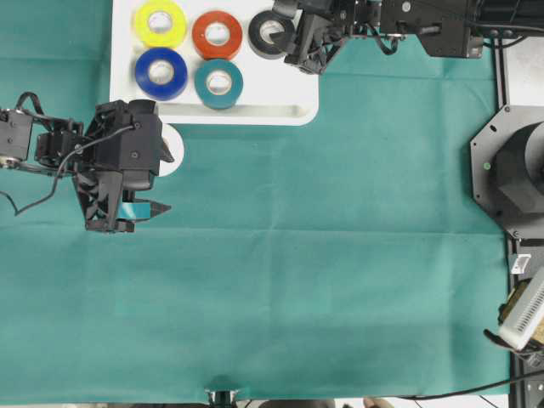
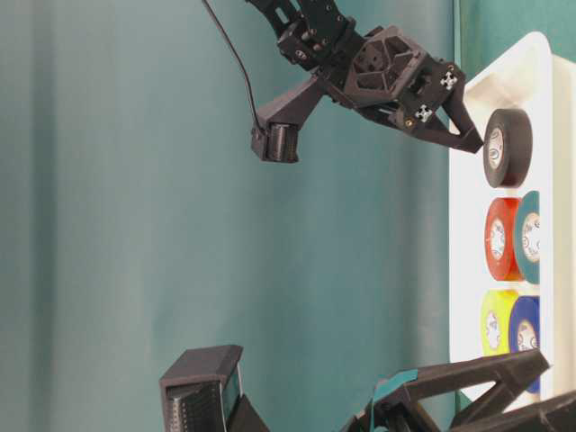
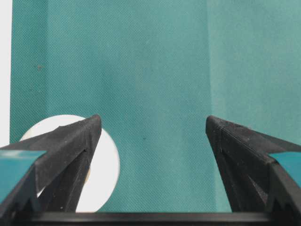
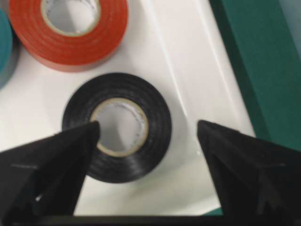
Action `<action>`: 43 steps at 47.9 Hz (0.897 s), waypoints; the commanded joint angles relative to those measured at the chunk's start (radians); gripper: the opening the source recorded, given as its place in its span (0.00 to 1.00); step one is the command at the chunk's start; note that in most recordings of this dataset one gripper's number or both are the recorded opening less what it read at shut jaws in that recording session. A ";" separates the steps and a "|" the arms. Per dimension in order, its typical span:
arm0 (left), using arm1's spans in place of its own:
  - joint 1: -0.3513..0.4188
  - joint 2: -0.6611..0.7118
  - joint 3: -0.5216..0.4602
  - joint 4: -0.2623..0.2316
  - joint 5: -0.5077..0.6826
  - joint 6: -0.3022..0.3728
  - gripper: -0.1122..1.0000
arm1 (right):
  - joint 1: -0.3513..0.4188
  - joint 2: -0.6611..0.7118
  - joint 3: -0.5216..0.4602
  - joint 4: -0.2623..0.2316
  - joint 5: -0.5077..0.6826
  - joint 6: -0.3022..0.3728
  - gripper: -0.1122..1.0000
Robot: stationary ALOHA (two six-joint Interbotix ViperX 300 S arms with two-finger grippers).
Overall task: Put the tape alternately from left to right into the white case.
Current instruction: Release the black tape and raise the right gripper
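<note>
— What do you get from the overhead view?

— The white case point(image 1: 255, 110) lies at the top of the green worktop point(image 1: 323, 280). Five rolls sit in it: yellow tape point(image 1: 160, 23), red-orange tape point(image 1: 217, 34) and black tape point(image 1: 271, 34) in the far row, blue tape point(image 1: 161, 73) and teal tape point(image 1: 218, 82) in the near row. My right tool point(image 1: 299, 42) hangs at the case's right end, just beside the black roll. My left tool point(image 1: 151, 209) is below the case's lower left corner, and the white tape point(image 1: 172, 153) peeks out from under that arm, on the cloth just outside the case.

— And the table-level view?

— It alone shows height: my right tool point(image 2: 468, 135) is above the case point(image 2: 470, 270), its fingertip right at the black tape point(image 2: 507, 148). Whether they touch I cannot tell.

— The left wrist camera?

— My left tool point(image 3: 153, 141) stands spread wide with mostly bare cloth between the fingers. The white tape point(image 3: 101, 165) lies flat below the left finger, partly hidden by it, with nothing gripped.

— The right wrist camera?

— My right tool point(image 4: 148, 136) is parted wide and grips nothing. The black tape point(image 4: 117, 127) lies flat on the case floor point(image 4: 188, 70), one fingertip over its core, the other out beyond its rim. Red-orange tape point(image 4: 68, 28) sits beyond it.
</note>
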 commanded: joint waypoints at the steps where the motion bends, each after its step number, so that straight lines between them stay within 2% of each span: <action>1: -0.003 -0.015 -0.011 -0.003 -0.009 0.000 0.98 | 0.009 -0.031 -0.008 -0.002 -0.008 0.000 0.86; 12: -0.006 -0.015 0.000 -0.002 -0.009 -0.002 0.98 | 0.075 -0.107 0.034 -0.002 -0.029 0.002 0.86; 43: -0.008 -0.015 0.014 -0.002 -0.005 0.000 0.98 | 0.354 -0.339 0.219 -0.002 -0.083 0.002 0.86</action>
